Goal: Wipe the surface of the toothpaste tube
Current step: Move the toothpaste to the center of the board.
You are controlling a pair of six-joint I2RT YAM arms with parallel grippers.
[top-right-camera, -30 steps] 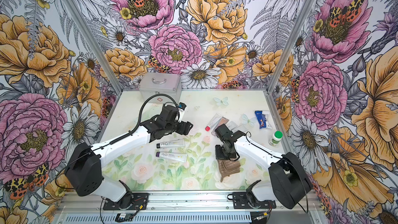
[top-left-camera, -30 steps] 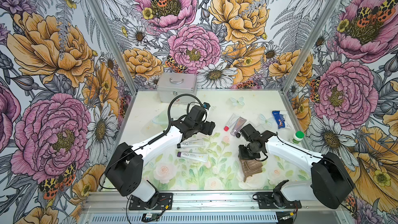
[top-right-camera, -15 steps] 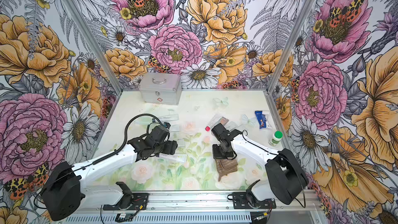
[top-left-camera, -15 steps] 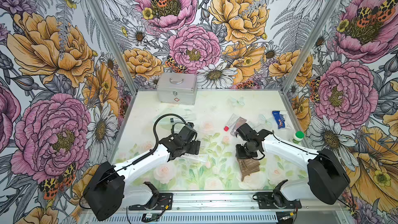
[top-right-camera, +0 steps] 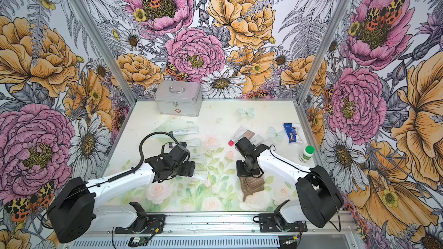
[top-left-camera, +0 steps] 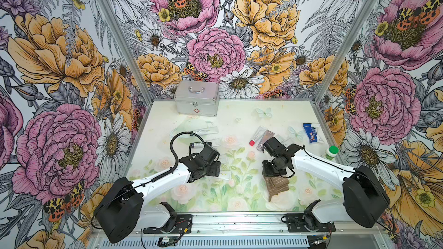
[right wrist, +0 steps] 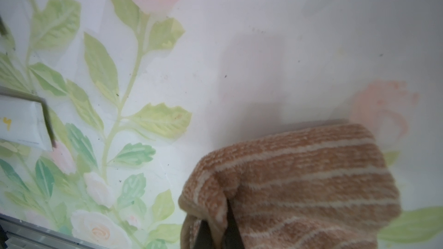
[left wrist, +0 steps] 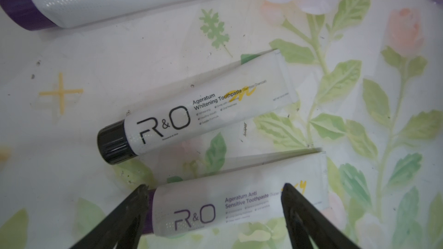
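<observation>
Near-left of centre: white purple-capped toothpaste tube (left wrist: 239, 208) lies flat. L gripper (left wrist: 215, 186) hangs over it, jaws spread wide, empty, prob. lining up to pin it. R gripper (right wrist: 217, 221), to right, clenched on brown striped terry cloth (right wrist: 299, 176), ready for wiping.

— Left arm (top-left-camera: 165, 178)?
— Stretched inward and low, wrist tipped down; the left gripper (left wrist: 215, 188) has its jaws spread wide.
— Right arm (top-left-camera: 318, 166)?
— Stretched inward too, wrist pointing down; the right gripper (right wrist: 217, 226) is pinched tight on the cloth (right wrist: 299, 176).
</observation>
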